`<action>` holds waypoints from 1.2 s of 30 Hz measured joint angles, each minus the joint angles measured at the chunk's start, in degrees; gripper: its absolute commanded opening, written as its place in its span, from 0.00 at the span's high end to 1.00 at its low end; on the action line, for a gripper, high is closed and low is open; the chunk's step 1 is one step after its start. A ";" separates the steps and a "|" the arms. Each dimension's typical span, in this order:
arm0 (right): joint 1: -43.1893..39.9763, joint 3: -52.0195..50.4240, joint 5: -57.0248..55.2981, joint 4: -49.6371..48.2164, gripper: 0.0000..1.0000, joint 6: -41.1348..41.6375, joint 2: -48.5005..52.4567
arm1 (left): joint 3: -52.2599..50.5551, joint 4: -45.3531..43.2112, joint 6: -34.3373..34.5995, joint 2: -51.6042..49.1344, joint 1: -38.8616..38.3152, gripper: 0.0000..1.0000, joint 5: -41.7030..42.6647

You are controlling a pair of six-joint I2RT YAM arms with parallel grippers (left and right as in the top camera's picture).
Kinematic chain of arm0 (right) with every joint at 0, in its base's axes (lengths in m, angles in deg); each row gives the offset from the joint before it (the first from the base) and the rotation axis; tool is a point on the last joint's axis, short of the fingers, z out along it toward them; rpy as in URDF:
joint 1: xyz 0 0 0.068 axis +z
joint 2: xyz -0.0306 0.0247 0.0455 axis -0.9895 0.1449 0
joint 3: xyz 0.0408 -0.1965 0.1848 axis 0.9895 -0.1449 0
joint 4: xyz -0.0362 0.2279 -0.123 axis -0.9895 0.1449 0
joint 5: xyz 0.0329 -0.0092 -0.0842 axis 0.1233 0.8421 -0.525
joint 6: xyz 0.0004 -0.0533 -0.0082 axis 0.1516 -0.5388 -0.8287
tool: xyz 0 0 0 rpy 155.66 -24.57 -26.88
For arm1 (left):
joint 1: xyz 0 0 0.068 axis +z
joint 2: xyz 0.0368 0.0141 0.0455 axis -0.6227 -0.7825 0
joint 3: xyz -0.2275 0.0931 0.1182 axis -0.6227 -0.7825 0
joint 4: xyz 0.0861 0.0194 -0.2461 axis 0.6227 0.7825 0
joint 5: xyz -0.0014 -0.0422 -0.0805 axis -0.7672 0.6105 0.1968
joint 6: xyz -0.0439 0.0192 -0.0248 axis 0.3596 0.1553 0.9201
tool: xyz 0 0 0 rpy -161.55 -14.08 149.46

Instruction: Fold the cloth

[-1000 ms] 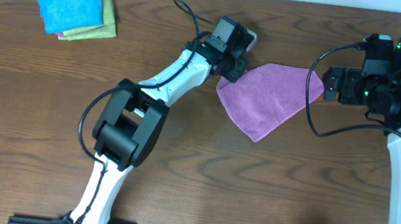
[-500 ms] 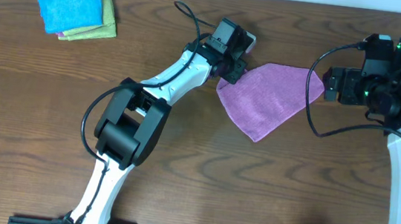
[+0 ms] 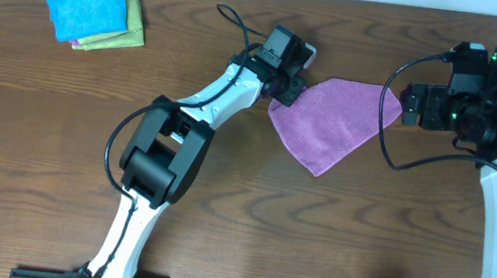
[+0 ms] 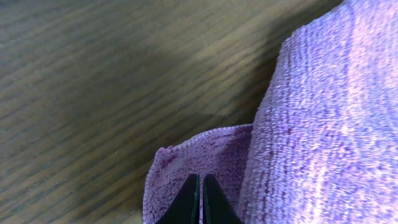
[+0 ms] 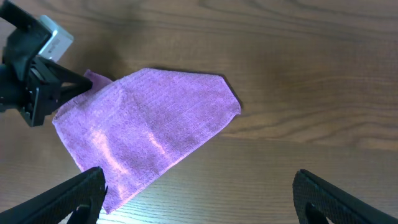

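Observation:
A purple cloth (image 3: 333, 122) lies folded over on the wooden table, right of centre. It also shows in the right wrist view (image 5: 149, 130) and fills the lower right of the left wrist view (image 4: 323, 118). My left gripper (image 3: 284, 91) is at the cloth's left corner, shut on a thin flap of it (image 4: 202, 186). My right gripper (image 5: 199, 196) is open and empty, held above the table to the right of the cloth (image 3: 409, 108).
A stack of folded cloths, blue on top of yellow-green and pink (image 3: 95, 12), sits at the far left corner. The left arm reaches diagonally across the middle of the table (image 3: 206, 107).
The left gripper has crept very slightly down with the cloth corner. The right arm has not moved.

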 measured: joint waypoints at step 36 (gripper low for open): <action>5.55 -17.51 11.47 -36.04 0.99 5.97 19.58 | 0.81 -1.01 -0.33 -2.38 1.84 0.94 -16.37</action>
